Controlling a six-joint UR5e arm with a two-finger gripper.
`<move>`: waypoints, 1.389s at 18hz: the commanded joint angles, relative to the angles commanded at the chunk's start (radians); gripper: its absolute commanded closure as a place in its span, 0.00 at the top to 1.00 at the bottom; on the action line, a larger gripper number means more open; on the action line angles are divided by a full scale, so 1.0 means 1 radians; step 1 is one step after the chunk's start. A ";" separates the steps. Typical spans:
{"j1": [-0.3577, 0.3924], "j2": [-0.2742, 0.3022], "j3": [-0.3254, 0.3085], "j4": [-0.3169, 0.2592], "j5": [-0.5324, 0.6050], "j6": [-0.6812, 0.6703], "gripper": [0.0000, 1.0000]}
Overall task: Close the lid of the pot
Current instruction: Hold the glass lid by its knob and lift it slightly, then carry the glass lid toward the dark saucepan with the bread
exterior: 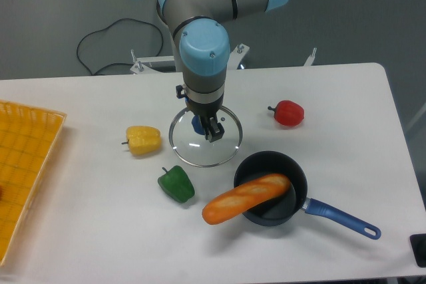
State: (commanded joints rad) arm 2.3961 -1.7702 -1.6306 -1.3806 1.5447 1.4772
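Claw [205,125] reaches down over the lid [205,140] near the table's [346,98] middle, fingers still well above its blue knob [197,124]. Toward the near right corner sits the pot [273,187]; a bread loaf [245,197] juts over its rim. The knob is mostly hidden.

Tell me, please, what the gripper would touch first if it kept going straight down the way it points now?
Most likely the lid: the gripper points down over its centre, beside the blue knob. From this one view I cannot tell whether the fingers would land on the knob or on the glass next to it.
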 joint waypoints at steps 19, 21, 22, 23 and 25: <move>0.054 -0.070 0.121 0.009 -0.023 0.003 0.13; 0.069 -0.095 0.126 0.012 -0.029 0.006 0.13; 0.081 -0.104 0.130 0.014 -0.040 0.011 0.13; 0.090 -0.110 0.133 0.020 -0.046 0.015 0.13; 0.101 -0.126 0.133 0.046 -0.049 0.029 0.13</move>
State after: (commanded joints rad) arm 2.4973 -1.8959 -1.4972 -1.3347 1.4956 1.5063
